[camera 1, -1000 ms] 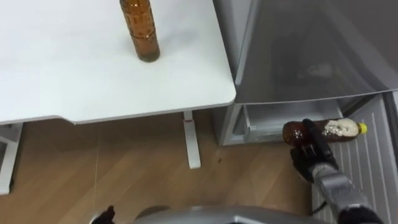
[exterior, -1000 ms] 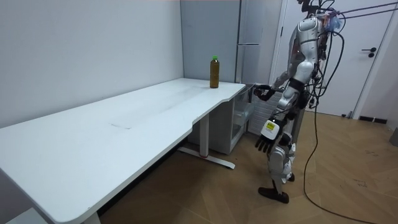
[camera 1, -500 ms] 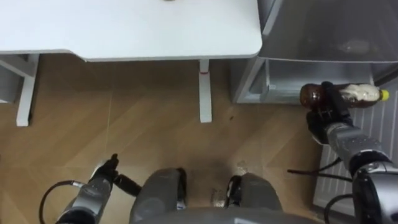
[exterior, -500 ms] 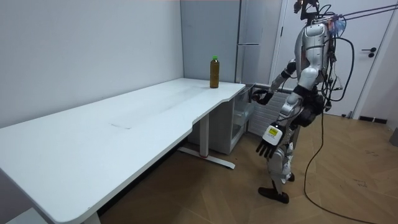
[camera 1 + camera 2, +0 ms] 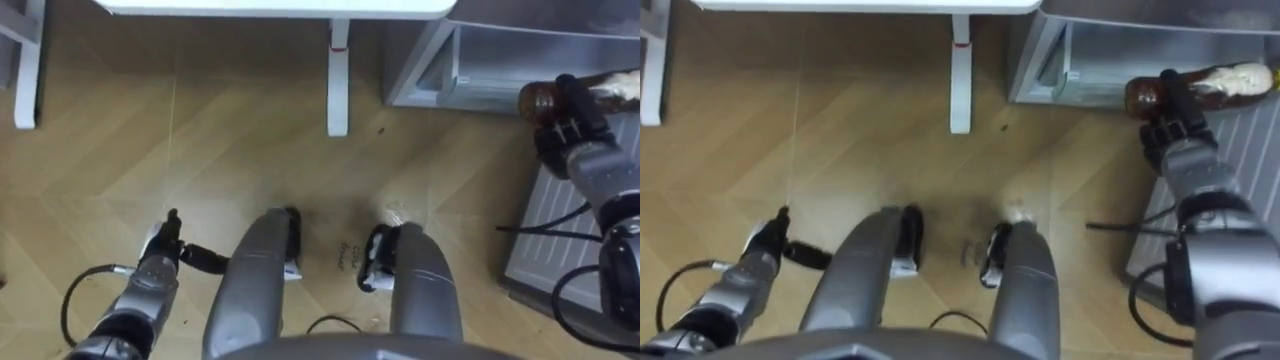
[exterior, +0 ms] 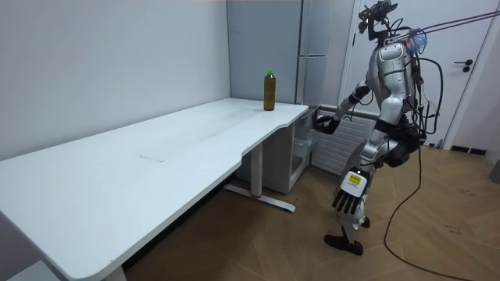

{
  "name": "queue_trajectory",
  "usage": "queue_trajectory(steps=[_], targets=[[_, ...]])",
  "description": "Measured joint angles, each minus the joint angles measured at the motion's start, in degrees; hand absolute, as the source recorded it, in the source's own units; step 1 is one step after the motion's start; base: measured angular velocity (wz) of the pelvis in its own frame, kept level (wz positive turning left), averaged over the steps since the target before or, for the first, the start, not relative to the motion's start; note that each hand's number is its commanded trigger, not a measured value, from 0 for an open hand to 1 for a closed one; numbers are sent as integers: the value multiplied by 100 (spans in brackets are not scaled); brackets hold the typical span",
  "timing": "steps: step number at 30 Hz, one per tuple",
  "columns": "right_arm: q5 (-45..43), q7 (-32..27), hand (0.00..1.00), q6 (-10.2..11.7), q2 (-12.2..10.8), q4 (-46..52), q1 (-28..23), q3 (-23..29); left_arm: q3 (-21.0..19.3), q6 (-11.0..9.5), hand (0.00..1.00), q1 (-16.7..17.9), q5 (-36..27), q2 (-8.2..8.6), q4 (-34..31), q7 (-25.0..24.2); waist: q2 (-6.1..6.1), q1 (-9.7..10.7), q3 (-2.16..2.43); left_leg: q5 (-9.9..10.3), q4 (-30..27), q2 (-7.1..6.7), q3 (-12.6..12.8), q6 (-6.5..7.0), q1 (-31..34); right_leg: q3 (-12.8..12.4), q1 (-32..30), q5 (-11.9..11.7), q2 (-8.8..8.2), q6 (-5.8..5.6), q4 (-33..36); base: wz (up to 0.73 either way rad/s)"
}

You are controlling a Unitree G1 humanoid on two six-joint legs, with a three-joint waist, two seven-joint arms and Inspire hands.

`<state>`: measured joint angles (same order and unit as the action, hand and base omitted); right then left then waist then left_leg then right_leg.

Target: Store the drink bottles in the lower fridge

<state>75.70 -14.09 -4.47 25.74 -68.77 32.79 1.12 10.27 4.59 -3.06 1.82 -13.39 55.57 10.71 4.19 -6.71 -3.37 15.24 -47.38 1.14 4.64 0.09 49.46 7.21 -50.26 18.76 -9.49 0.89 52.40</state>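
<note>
Right hand [image 5: 572, 140] clamped on bottle [image 5: 538, 99] just before open lower fridge [image 5: 480, 70]; left hand [image 5: 160, 264] slack-fingered, well off it.

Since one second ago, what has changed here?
The robot's hips shifted back from the lower fridge and its open left hand sank lower beside its leg; the head camera tipped down. The right hand still holds the bottle before it, and the other bottle stays on the table.

No readable text or numbers, bottle [image 5: 1222, 82] label too blurred
</note>
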Motion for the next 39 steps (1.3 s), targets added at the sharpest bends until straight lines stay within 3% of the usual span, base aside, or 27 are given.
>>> queue_trajectory(steps=[10,15,20,24,25,26,27,39], targets=[[-165,-368,100,-5,59,41,506,-387,512,-32,0,37,-13,-272,78,283,87,20,-15,13,-130,4,10,29,395,1,-371,-8,-26,-8,103,1],[-178,-487,100,-4,143,384,629,-389,567,-82,0,75,-323,-293,144,329,81,17,-11,31,-194,29,-7,56,516,96,-405,3,-64,2,122,8],[-226,-558,100,-6,225,450,704,-389,572,-74,0,139,-571,-294,138,337,80,22,-9,68,-276,-87,-7,118,527,112,-406,97,-214,-53,273,11],[-175,-650,100,-60,236,449,703,-397,570,26,0,203,-677,-309,124,319,72,-9,-5,137,-448,-104,-7,166,560,101,-407,162,-247,-102,404,4],[-128,-650,79,-60,236,449,701,-397,570,36,0,246,-675,-309,112,314,68,1,-3,150,-491,-111,-3,181,565,85,-407,190,-252,-131,445,5],[-87,-651,5,-60,236,449,701,-397,570,39,0,270,-675,-309,101,308,65,-7,-1,160,-519,-105,-3,182,568,85,-406,198,-250,-128,458,0],[3,-651,0,-60,236,449,701,-397,568,46,0,303,-675,-311,79,282,63,-29,0,180,-574,-98,-5,185,576,87,-407,203,-248,-123,493,-4],[498,-652,0,-45,330,440,682,-439,571,140,0,405,-677,-313,35,253,-8,-173,41,200,-721,-92,-13,160,574,75,-412,244,-257,-147,674,0]])
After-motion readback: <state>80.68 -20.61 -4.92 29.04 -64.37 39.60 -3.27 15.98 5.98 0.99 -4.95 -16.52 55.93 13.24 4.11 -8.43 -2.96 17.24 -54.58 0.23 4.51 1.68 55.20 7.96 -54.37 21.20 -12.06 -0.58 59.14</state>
